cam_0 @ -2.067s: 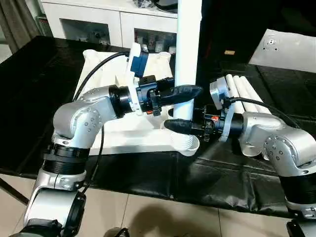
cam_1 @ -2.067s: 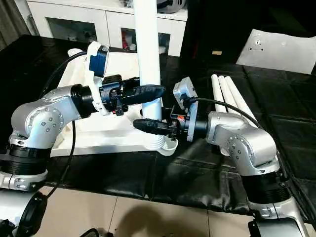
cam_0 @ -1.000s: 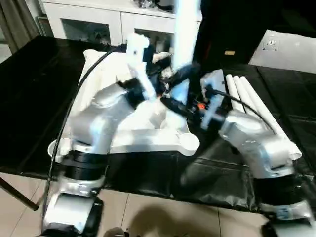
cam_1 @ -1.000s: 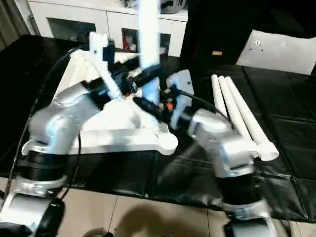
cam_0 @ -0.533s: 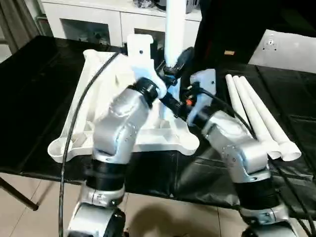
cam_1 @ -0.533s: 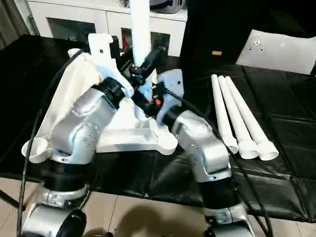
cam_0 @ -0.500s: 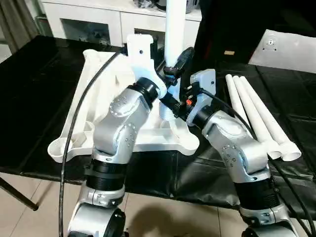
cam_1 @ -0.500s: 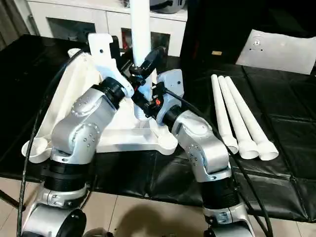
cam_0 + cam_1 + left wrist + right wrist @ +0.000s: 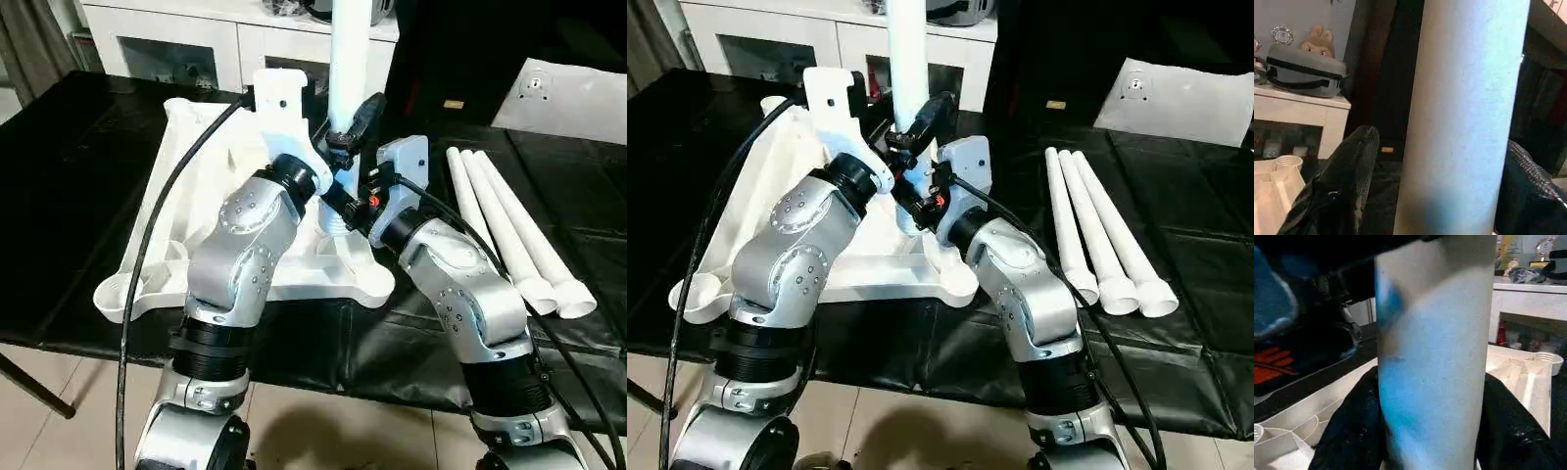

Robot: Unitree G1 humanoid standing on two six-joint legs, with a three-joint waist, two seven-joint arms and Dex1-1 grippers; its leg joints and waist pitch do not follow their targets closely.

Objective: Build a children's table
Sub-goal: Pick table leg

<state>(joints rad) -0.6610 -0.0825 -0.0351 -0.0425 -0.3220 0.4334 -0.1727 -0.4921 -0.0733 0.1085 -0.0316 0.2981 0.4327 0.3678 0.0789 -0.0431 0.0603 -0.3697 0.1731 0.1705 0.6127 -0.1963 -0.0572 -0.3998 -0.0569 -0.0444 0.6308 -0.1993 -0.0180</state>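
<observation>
Both end effectors apparently clamped, arms fwd.

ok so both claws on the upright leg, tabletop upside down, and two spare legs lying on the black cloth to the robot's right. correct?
Not two. The left eye view shows three spare legs lying side by side on the black cloth to the robot's right. The rest holds: left claw and right claw are on the upright leg, and the tabletop is upside down.
</observation>
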